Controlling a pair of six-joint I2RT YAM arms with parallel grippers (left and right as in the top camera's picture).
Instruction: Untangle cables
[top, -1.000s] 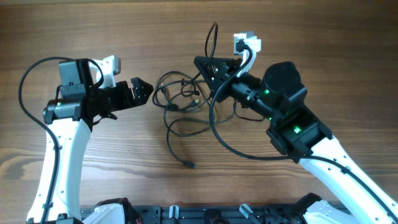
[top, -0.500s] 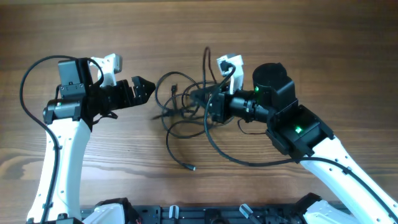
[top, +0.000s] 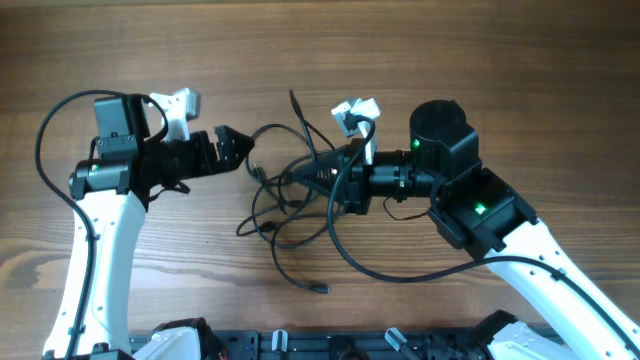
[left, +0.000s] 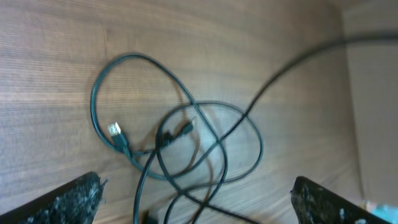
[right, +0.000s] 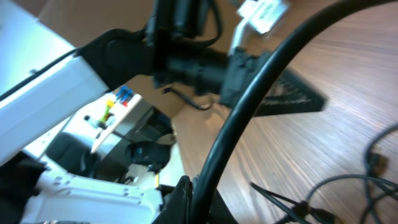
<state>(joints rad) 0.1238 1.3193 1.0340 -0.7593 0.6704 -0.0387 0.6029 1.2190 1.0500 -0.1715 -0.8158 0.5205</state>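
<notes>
Several thin black cables (top: 283, 187) lie bunched in loose loops on the wooden table between the two arms. My right gripper (top: 302, 175) points left into the bunch and is shut on one cable (right: 249, 106), which runs up between its jaws; a long loop of the arm's own wire sweeps toward the front (top: 345, 250). My left gripper (top: 232, 147) is open just left of the tangle, apart from it. In the left wrist view the loops (left: 163, 138) lie beyond the open gripper (left: 196, 186), with a small plug (left: 115, 129) at the left.
One loose cable end with a plug (top: 322, 289) lies toward the table's front. The left arm (right: 186, 50) shows ahead of the right wrist camera. The arms' own thicker wires arc beside each arm. Bare wood surrounds the tangle.
My right gripper has swung left and toward the front with its cable, dragging the tangle left and spreading it. The loose plug end slid nearer the front. The left arm has barely moved.
</notes>
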